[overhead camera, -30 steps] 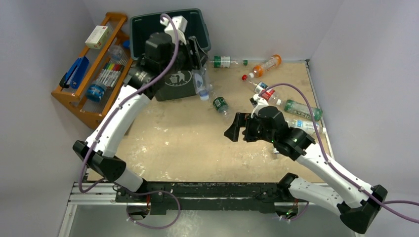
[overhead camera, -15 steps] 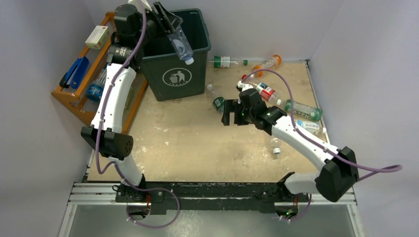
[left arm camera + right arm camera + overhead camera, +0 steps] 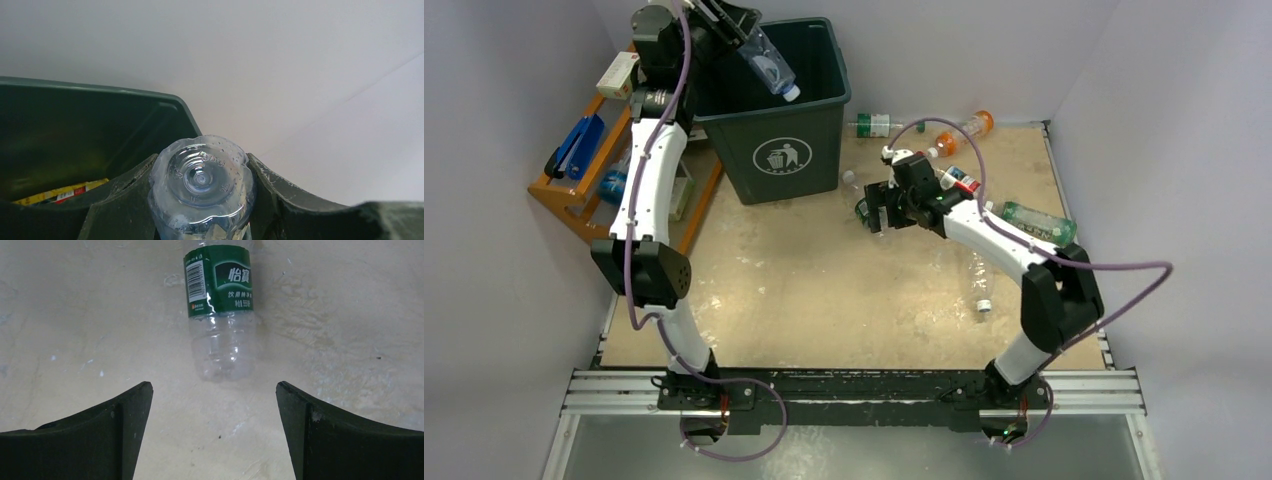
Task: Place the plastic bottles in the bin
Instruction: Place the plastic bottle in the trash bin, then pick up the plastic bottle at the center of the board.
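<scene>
**Left arm.** In the overhead view, the left end effector (image 3: 746,42) is seen raised above the bin (image 3: 796,150), which stands at the far left of the counter (image 3: 804,290). It is clenched on a clear blue-labelled bottle (image 3: 771,68). The bottle is tilted, cap down and to the right, over the bin's opening.

The left wrist view adds what the overhead cannot. The bottle's base (image 3: 202,182) is seen end-on, pressed between both fingers (image 3: 122,205). Past it, a yellow and red item (image 3: 60,192) is noted inside the bin; what it is cannot be told.

**Right arm.** The right end effector (image 3: 876,208) is lowered near the counter's middle, right of the bin. From overhead its target is largely hidden beneath it.

In the right wrist view the jaws are spread wide and released. A green-labelled bottle (image 3: 220,315) is seen lying on the counter just beyond the fingertips, base towards them and untouched.

**Overhead only.** Further bottles are recorded lying on the right half:
- an orange bottle (image 3: 964,130) at the far edge
- a green bottle (image 3: 1039,222) near the right edge
- a clear bottle (image 3: 979,285) nearer
</scene>
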Tool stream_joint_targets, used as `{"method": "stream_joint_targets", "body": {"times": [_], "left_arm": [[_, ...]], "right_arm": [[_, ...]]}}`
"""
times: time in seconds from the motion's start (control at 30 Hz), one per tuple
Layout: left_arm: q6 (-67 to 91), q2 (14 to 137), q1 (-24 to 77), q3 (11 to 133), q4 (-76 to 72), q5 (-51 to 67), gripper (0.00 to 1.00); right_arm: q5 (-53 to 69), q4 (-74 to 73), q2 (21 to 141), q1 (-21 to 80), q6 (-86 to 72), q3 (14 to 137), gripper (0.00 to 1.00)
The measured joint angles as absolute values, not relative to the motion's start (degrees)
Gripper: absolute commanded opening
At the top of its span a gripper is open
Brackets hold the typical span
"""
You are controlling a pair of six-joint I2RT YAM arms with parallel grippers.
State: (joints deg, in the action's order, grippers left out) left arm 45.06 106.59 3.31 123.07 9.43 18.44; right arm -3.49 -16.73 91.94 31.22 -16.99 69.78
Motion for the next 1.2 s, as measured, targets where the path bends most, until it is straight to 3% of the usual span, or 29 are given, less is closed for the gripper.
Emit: {"method": "stream_joint_targets", "body": {"times": [0.5,0.73,0.9,1.03,1.2], "left_arm": [[48.9,112.6,-1.6,122.9,4.0,18.1,0.48],[48.8,113.3,-3.0,121.9,4.2,17.3,0.49],[48.3,113.5,-3.5,121.5,5.3,16.0,0.59],[47.4,113.6,-3.6,121.5,6.9,15.1,0.7],[46.2,113.6,-3.6,121.5,9.8,14.4,0.76]], "right_arm": [[-4.9,-15.4,109.6,31.2,-11.4,76.8,0.91],[-3.7,-14.3,111.4,31.2,-11.4,77.1,0.75],[-3.4,-12.7,111.4,31.2,-11.9,76.7,0.58],[-3.3,-11.0,109.8,31.2,-12.2,74.4,0.55],[-2.6,-10.7,104.8,31.2,-13.1,68.8,0.53]]}}
